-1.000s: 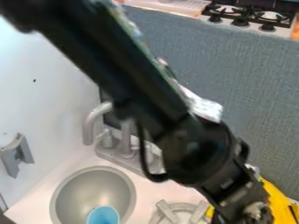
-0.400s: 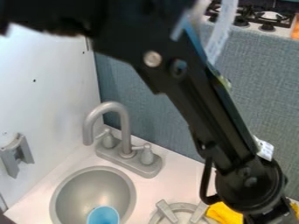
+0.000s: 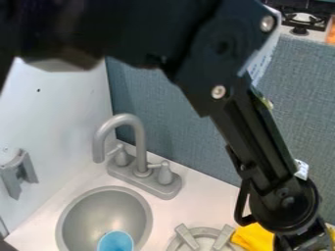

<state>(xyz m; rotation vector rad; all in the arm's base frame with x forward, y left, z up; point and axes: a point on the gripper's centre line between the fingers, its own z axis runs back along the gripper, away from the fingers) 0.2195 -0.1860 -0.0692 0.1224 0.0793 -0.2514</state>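
Occupying the lower right corner, the gripper (image 3: 306, 242) was positioned over and beside the yellow cloth-like item (image 3: 254, 237); contact between the two could not be confirmed. Whether the gripper stood apart or together could not be determined. The black arm (image 3: 262, 139) extended down to it from the upper left. The yellow item lay at the bottom edge, just right of a round gray fixture (image 3: 188, 237) with two raised bars. Left of that fixture, a light blue cup (image 3: 116, 241) was located inside the round gray sink basin (image 3: 105, 213), toward its near side. Behind the basin, a gray faucet (image 3: 139, 142) with a curved spout and two handles was mounted on the white counter (image 3: 204, 197). A gray bracket (image 3: 25, 170) was attached to the white side panel (image 3: 62, 112) at left. A blue-gray fabric-textured panel (image 3: 186, 139) rose behind the counter. Beyond it, at the upper right, stood a stove (image 3: 314, 33) with a black grate and knob, beside an orange object (image 3: 332, 33).
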